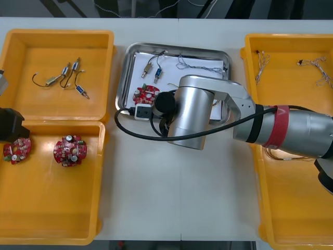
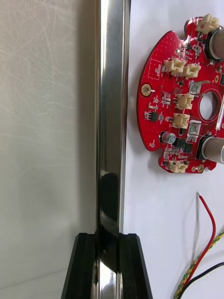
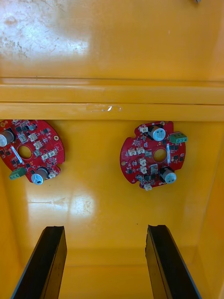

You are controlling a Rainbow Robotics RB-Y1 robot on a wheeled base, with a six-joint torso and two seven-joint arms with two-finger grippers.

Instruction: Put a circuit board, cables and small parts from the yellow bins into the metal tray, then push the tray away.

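Our right gripper [image 2: 106, 239] pinches the rim of the shiny metal tray [image 2: 111, 93], its black fingers held apart only by the rim's thickness. Beyond the fingertips, on the inner side of the rim, lie the round red circuit board [image 2: 182, 103] and the green and yellow twisted cable [image 2: 205, 252]. Our left gripper [image 3: 103, 229] hangs with its fingers wide over a yellow plastic bin [image 3: 93, 210], with two spare red boards [image 3: 154, 154] ahead of them. We judge the push comes next. The thin, slick rim could slip from the pinch, or a shove off the tray's centre could swing it and slide its load.
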